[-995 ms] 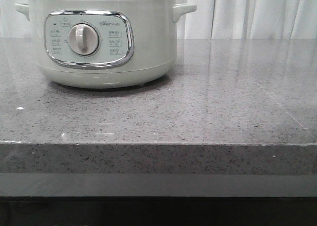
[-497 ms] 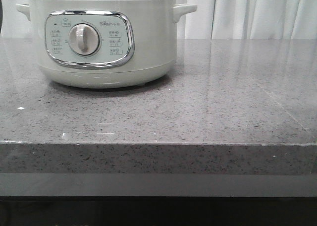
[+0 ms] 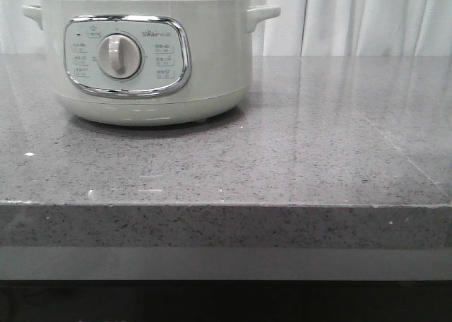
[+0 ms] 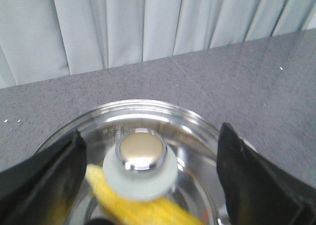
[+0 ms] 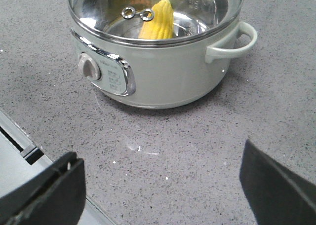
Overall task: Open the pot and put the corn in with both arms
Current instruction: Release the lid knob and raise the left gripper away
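The bench (image 3: pixel 296 159) is grey speckled stone with a thick near edge. Only the pot (image 3: pixel 145 61) stands on it, far left.

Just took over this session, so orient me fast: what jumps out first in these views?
The big pale pot dominates the left rear of the grey counter, its glass lid on. Through the lid the yellow corn shows already inside. The left gripper is moving, open, above and short of the lid knob, and the right gripper is open, back from the pot over the counter.
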Robot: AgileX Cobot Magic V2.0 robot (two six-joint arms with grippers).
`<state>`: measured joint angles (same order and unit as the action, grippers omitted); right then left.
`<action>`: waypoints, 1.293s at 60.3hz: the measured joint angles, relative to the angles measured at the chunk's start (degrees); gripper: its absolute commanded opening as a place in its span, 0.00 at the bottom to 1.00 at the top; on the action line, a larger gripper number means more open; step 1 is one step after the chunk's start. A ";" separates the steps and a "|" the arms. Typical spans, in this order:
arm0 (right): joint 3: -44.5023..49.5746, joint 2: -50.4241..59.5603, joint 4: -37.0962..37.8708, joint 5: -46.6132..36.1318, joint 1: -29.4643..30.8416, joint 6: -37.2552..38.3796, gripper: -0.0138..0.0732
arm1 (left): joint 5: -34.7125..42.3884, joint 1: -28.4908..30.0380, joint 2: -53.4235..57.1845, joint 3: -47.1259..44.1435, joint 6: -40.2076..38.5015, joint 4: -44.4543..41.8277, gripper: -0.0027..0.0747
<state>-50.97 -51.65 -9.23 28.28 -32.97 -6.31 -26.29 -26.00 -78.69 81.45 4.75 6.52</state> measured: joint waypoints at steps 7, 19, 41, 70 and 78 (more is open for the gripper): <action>0.00 0.00 0.00 0.00 0.00 0.00 0.90 | -6.74 0.00 5.88 -0.73 0.00 -0.92 0.74; 0.00 0.00 0.00 0.00 0.00 0.00 0.90 | -10.14 0.00 15.76 -9.44 0.00 -1.13 0.74; 0.00 0.00 0.00 0.00 0.00 0.00 0.90 | -10.40 0.00 30.68 -27.69 0.00 -0.80 0.74; 0.00 0.00 0.00 -0.07 0.00 0.00 0.42 | -10.08 0.00 34.87 -32.76 0.00 -0.67 0.29; 0.00 0.00 0.00 -0.07 0.00 0.00 0.14 | -9.73 0.00 34.87 -32.78 0.00 -0.67 0.13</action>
<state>-50.97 -51.65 -9.23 28.21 -32.97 -6.31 -36.02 -26.00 -43.82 48.67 4.75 5.85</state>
